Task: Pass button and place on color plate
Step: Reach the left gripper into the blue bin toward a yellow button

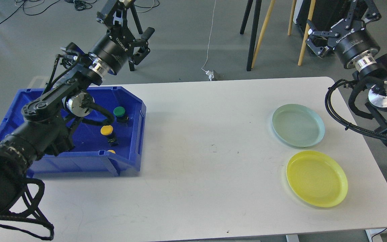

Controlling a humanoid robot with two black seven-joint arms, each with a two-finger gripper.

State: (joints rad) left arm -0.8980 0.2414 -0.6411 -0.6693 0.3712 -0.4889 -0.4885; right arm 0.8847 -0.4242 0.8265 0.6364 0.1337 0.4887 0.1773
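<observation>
Nothing has been delivered. Green button (119,112) and yellow button (106,130) lie in the bin (131,148) at nine o'clock; both plates (298,125) at three o'clock are bare. Left gripper (130,33) and right gripper (339,25) are held spread, empty.

White table (197,168) on grey floor (186,37). Behind far edge: white cable w/ small plug block (212,74) on floor, black stand leg (253,33) beside wooden poles (263,32). Black cables (39,5) top left; black tripod legs (136,20) nearby.
</observation>
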